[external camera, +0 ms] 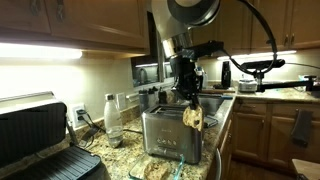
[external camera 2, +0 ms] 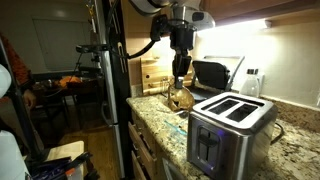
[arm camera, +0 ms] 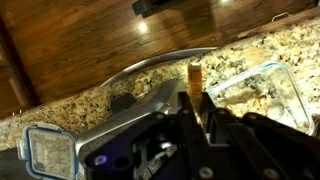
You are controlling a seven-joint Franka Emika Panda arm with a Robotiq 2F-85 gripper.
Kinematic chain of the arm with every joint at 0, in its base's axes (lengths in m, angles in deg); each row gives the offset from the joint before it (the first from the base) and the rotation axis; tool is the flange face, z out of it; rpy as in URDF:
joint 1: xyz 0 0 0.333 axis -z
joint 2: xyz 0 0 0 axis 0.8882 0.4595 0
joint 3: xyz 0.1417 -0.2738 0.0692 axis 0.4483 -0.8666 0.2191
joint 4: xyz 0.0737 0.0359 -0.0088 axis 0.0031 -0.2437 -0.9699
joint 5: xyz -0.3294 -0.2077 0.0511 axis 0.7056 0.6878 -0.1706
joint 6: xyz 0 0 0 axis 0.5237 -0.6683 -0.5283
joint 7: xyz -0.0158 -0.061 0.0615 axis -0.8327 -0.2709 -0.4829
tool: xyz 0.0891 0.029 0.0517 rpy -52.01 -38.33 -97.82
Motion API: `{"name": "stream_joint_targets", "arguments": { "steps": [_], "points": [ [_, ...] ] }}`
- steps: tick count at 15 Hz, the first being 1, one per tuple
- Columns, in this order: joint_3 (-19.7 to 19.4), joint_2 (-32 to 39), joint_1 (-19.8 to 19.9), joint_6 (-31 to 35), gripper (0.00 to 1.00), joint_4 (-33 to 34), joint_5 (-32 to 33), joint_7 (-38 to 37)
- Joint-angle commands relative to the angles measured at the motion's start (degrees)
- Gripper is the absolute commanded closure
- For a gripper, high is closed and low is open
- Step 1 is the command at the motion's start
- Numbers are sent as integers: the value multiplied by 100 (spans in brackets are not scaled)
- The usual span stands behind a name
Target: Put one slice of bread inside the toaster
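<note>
1. Spreading under everything, the granite tabletop (external camera 2: pixel 160 118) carries it all.
2. A hinged contact grill (external camera: pixel 35 135) sits well apart from me.
3. The toaster (external camera 2: pixel 230 125) stands slots-up.
4. My claw (external camera 2: pixel 180 84) hangs beside it.
5. A glass container (arm camera: pixel 262 85) lies below me.
6. The slice of bread (external camera 2: pixel 181 99) is pinched upright in my claw, in the air beside the toaster, not over its slots.

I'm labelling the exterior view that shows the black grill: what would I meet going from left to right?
Contact grill → clear bottle → toaster → wooden cabinet doors. The slice of bread held by the gripper overlaps the toaster, so it is left out.
</note>
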Motion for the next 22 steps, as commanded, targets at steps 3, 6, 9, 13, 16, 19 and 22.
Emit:
{"name": "stream_joint_targets", "arguments": {
  "steps": [3, 6, 9, 13, 16, 19, 22],
  "points": [
    [17, -339, 98, -485, 93, 9, 320, 425],
    [14, -384, 122, -653, 93, 44, 481, 580],
    [7, -432, 148, -798, 93, 55, 637, 808],
    [1, -462, 183, -1080, 93, 227, 893, 1082],
    [-6, -326, 184, -1244, 93, 545, 1035, 1314],
    [-28, -241, 189, -1293, 93, 835, 1136, 1576],
    [-82, -175, 201, -1260, 93, 1022, 1196, 1896]
  ]
}}
